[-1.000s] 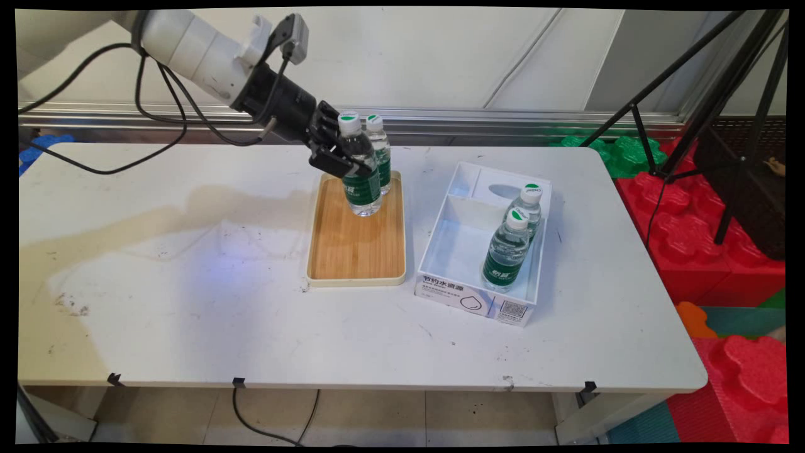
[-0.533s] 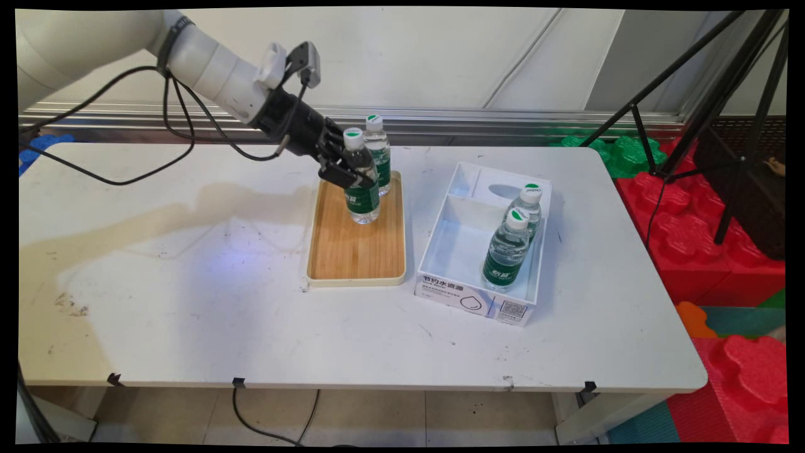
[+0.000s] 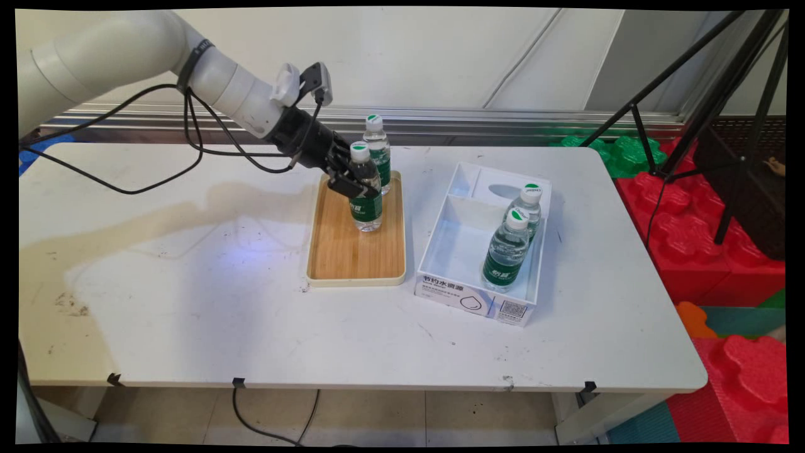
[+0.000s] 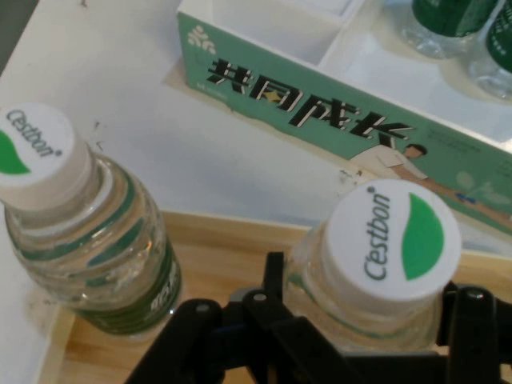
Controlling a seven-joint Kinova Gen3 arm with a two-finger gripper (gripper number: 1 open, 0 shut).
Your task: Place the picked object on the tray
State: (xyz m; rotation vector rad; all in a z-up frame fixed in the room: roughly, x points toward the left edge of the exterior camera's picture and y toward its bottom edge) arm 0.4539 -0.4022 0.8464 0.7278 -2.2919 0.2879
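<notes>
My black gripper (image 3: 357, 180) is shut on a clear water bottle (image 3: 365, 200) with a green label and white cap, upright over the back half of the wooden tray (image 3: 356, 258). Its base is at or just above the tray's surface; I cannot tell which. In the hand view the held bottle's cap (image 4: 392, 238) sits between the black fingers (image 4: 472, 320). A second bottle (image 3: 377, 153) stands at the tray's far end, also seen in the hand view as the second bottle (image 4: 88, 224) to the left.
A white cardboard box (image 3: 468, 296) stands right of the tray, with two more bottles (image 3: 509, 248) upright inside it; its green printed side (image 4: 320, 104) shows in the hand view. Black tripod legs (image 3: 692, 94) and red foam blocks (image 3: 710, 251) lie beyond the table's right edge.
The gripper has carried the held bottle downward and slightly right, toward the tray's surface, in front of the bottle that stands at the tray's far end.
</notes>
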